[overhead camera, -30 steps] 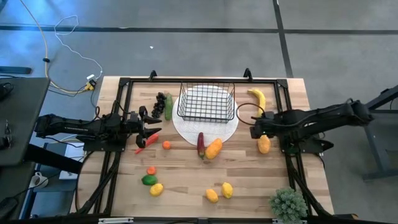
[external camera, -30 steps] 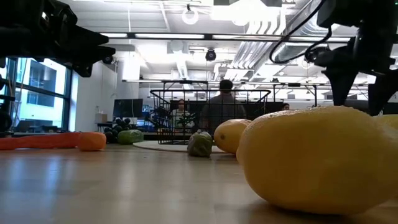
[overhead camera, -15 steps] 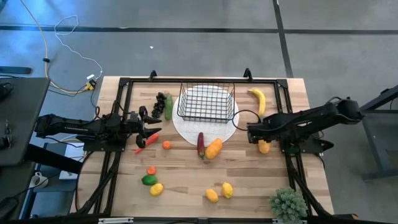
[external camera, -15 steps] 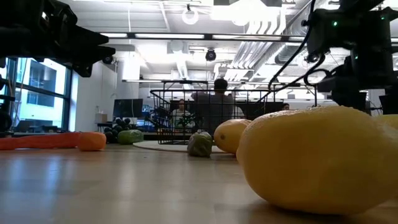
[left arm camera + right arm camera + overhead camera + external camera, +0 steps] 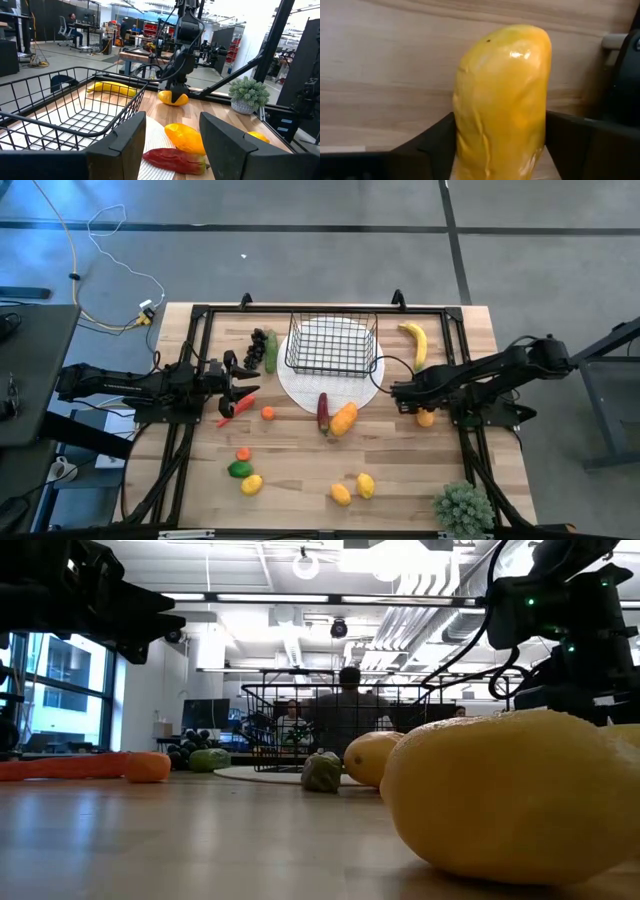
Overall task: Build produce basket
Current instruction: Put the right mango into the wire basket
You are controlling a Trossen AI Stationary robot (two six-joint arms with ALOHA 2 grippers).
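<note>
The black wire basket [image 5: 332,345] stands on a white round disc [image 5: 297,387] at the table's far middle. Produce lies scattered around it: a banana [image 5: 415,340], dark grapes [image 5: 258,345], a dark red piece [image 5: 322,412] and an orange-yellow piece [image 5: 343,418]. My right gripper [image 5: 500,147] is down over a yellow-orange piece [image 5: 502,95], right of the disc, open with a finger on each side. My left gripper [image 5: 238,388] hovers open left of the basket, above a red long piece [image 5: 237,408]. My right gripper comes at the yellow-orange piece [image 5: 172,97] from above, pointing down, one finger [image 5: 432,147] on each long side. The piece lies on the table. The finger edges meet its outline, but I cannot tell whether they touch it.
Two lemons [image 5: 353,489] lie near the table's near edge, with orange, green and yellow pieces [image 5: 243,468] to their left. A bushy green plant [image 5: 462,507] stands at the near right corner. A black frame [image 5: 195,380] runs around the table.
My right gripper has moved toward the table's near edge and down, coming over the yellow-orange piece until its fingers stand on both sides of it. The piece has stayed on the table.
</note>
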